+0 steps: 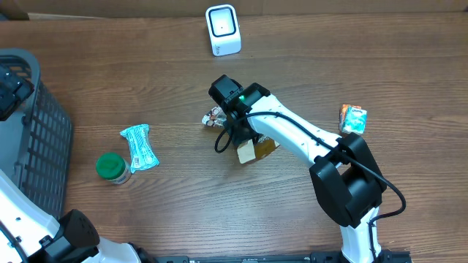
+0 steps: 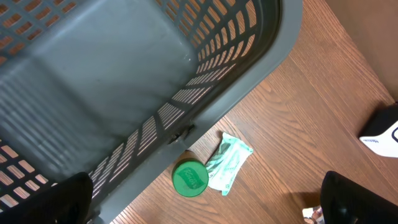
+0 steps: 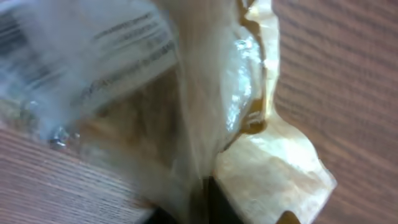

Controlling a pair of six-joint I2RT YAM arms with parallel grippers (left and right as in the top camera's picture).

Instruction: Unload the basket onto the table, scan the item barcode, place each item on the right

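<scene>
The packet (image 3: 267, 168) fills the right wrist view, so close that it blurs. Pale tan film with an amber seam shows at one side, and clear film with dark print at the other. From overhead its tan end (image 1: 252, 151) lies on the table (image 1: 168, 219) and pokes out from under the right arm, directly beneath the right end effector (image 1: 234, 120). The two look to be in contact. The view is too smeared to show the jaws, so I cannot tell whether the right end effector is clenched on the packet or only pressed against it. It probably sits low and centred on the packet so the printed face can be lifted and turned.

A crinkled silvery scrap (image 1: 213, 117) shows just beyond the end effector. I cannot tell whether it is part of the same packet or a separate wrapper.

Further out on the table, a green-lidded jar (image 1: 110, 166) stands touching a teal sachet (image 1: 139, 146) on the left. An orange and teal pouch (image 1: 352, 118) lies alone on the right, well apart from them.

The left end effector (image 2: 205, 211) hangs above the rim of the grey basket (image 1: 44, 139) with its fingers spread wide and nothing between them. It looks parked out of the way.

At the far edge stands the white scanner (image 1: 222, 29), well apart from the packet. Its face is turned toward the middle of the table, presumably so a barcode can be shown to it.
</scene>
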